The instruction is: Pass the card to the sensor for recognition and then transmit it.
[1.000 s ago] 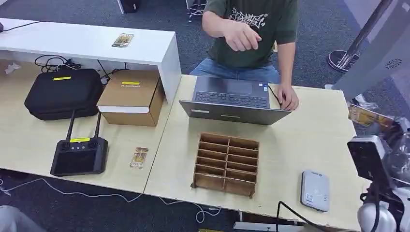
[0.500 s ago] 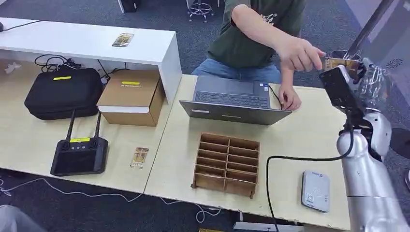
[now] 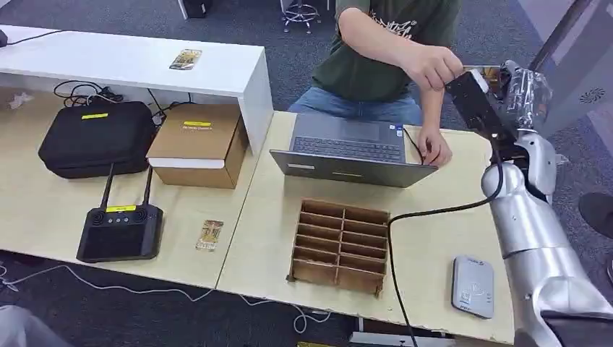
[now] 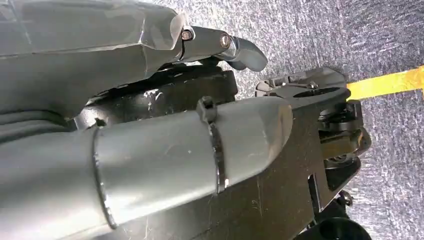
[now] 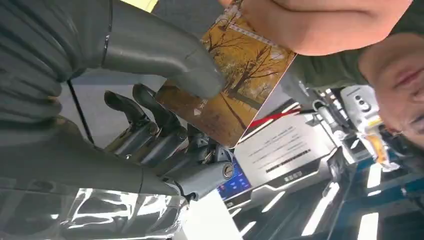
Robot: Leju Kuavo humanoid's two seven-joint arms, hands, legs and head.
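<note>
You are looking at an office or test lab: grey carpet (image 3: 275, 50), pale wooden desks (image 3: 448, 217) pushed edge to edge, an open laptop (image 3: 348, 148) at the far edge, a white shelf (image 3: 130, 61), and loose cables (image 3: 94, 94) behind a black case (image 3: 94, 137).

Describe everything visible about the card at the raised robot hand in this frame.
The card is a thin, flat, glossy rectangle printed with an orange-brown scene of autumn trees and a small pale mark near one edge. It is held up in the air beyond the table's far right corner. The right robot hand pinches it, thumb pressed on the printed face and darker fingers behind. The person's hand grips the opposite end, so both hold it. In the head view only a sliver shows.
</note>
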